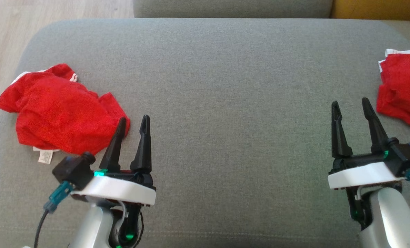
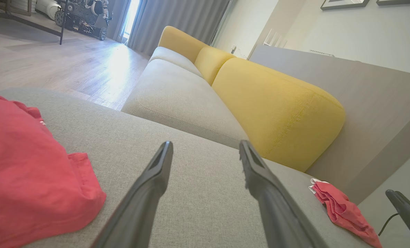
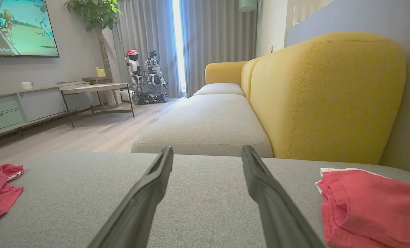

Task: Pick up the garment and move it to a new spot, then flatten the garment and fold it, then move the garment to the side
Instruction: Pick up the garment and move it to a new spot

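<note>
The left gripper [image 1: 133, 118], fingers spread and empty, is hovering beside a crumpled red garment [image 1: 60, 110] just to its left, apparently poised to pick it up, while the right gripper [image 1: 350, 101], equally spread, is hanging near a folded garment [image 1: 401, 89] to its right.

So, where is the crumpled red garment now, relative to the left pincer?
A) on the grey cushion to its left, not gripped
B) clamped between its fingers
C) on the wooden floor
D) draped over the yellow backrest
A: the crumpled red garment lies on the grey cushion to the left of the left pincer, which is open with nothing between its fingers.
</note>
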Available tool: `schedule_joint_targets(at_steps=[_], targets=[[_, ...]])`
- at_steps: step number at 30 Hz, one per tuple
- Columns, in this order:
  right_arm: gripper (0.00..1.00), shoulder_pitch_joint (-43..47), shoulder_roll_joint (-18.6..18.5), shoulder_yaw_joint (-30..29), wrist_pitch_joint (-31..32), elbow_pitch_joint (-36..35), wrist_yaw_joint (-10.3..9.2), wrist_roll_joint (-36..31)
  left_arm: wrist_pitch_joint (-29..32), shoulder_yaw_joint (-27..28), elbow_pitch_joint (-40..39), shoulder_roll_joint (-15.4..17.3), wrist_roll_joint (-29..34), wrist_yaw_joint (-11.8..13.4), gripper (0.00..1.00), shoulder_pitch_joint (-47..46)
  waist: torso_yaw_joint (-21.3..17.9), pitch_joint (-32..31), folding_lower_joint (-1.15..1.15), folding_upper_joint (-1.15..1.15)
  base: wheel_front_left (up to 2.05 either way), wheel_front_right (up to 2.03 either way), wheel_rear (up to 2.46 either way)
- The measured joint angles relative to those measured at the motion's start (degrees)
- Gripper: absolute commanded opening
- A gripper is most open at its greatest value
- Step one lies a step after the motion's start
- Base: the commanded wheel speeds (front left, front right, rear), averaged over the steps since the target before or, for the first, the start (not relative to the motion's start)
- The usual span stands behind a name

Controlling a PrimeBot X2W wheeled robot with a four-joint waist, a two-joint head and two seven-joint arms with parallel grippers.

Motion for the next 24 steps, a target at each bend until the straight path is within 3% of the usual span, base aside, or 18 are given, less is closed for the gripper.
schedule_joint_targets(at_steps=[6, 13, 24], targets=[[1.0, 0.0, 0.0, -0.1, 0.0, 0.0, 0.0, 0.0, 0.0, -0.3, 0.0, 0.0, 0.0, 0.0, 1.0, 0.0, 0.9, 0.0, 0.0, 0.0, 0.0, 0.0, 0.0], [1.0, 0.1, -0.5, 2.9, -0.1, -0.2, 0.0, 0.6, 0.0, 2.0, -0.5, 0.0, 0.5, 0.0, 1.0, 0.0, 4.6, 0.1, 0.0, 0.0, 0.0, 0.0, 0.0], [1.0, 0.3, -2.7, 6.7, 0.6, -1.2, 0.0, 2.1, 0.0, 3.6, -1.9, 0.0, 0.0, 0.1, 1.0, 1.7, 14.4, -0.3, 0.0, 0.0, 0.0, 0.0, 0.0]])
